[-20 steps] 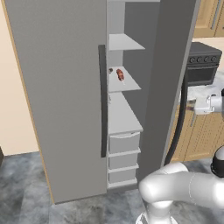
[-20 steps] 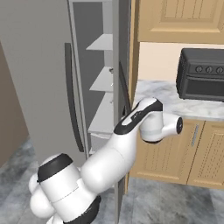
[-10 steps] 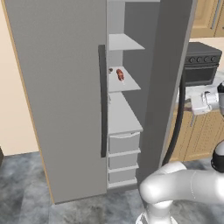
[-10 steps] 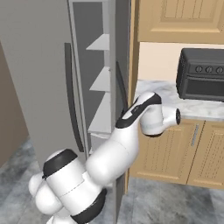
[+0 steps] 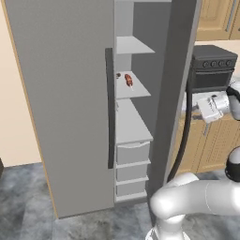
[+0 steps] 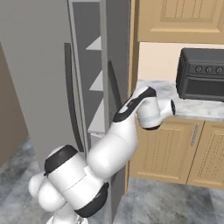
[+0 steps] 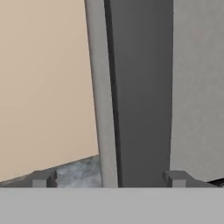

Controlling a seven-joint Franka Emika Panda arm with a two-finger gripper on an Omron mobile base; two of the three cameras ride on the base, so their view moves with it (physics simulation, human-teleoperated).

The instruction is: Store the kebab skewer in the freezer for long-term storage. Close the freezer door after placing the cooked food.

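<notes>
On a middle shelf of the freezer (image 5: 140, 61), set back from its front edge, the kebab skewer (image 5: 128, 80) is seen lying. The freezer door (image 5: 65, 103) is swung wide. In the hand view, the gripper (image 7: 109, 178) is spread wide and empty, its fingertips (image 7: 43, 178) set either side of a grey panel edge without touching it.
</notes>
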